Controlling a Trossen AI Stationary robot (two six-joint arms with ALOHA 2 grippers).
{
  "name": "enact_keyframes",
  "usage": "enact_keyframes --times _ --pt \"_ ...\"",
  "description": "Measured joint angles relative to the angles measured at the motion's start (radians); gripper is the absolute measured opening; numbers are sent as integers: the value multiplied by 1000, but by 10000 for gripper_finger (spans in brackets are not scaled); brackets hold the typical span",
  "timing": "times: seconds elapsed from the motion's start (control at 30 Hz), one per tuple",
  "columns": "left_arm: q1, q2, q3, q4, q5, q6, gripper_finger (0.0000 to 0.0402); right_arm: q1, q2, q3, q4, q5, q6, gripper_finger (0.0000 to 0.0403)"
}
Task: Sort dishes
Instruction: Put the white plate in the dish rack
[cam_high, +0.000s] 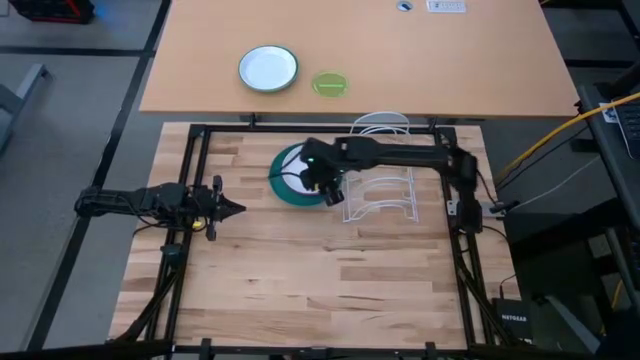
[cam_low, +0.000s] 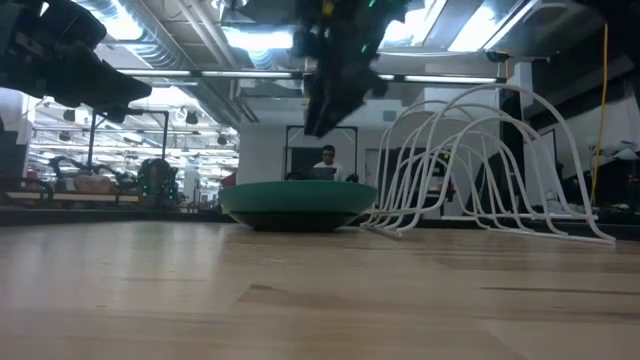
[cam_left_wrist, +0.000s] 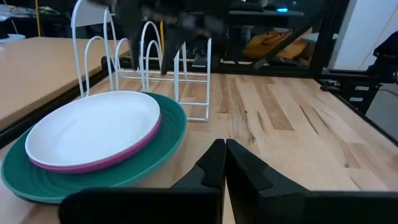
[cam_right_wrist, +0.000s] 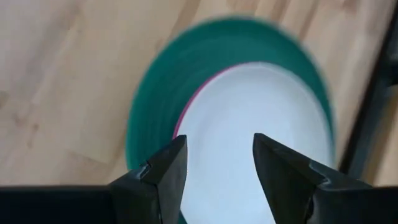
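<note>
Right claw (cam_right_wrist: 214, 165) spread over white plate (cam_left_wrist: 93, 127), stacked on pink plate (cam_left_wrist: 134, 148) and teal plate (cam_left_wrist: 168, 140). Pinch white rim only, lift straight, slot into rack (cam_high: 385, 190). Left claw (cam_left_wrist: 224, 165) pressed together, parked left.

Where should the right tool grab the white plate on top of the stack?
Probably at the rim of the white plate, from above: it lies flat on the pink plate and teal plate, and the open right tool hangs over it.

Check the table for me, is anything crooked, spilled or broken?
Nothing stands out. The plates sit stacked flat, white plate on pink plate on teal plate, beside the upright wire rack. Right gripper hovers open above them.
</note>
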Motion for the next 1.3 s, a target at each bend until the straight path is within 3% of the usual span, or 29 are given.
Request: enact_keyframes --times 0.33,0.97,1.1,1.3 --pt "0 0 0 -3 0 0 4 -6 119 61 -118 -102 -1 188" --pt "0 0 1 -6 0 78 4 -28 182 56 -133 -58 32 185" --pt "0 0 1 -6 0 78 4 -29 183 56 -126 -40 33 152" --pt "0 0 2 -6 0 77 4 -29 183 56 -132 -40 34 64"
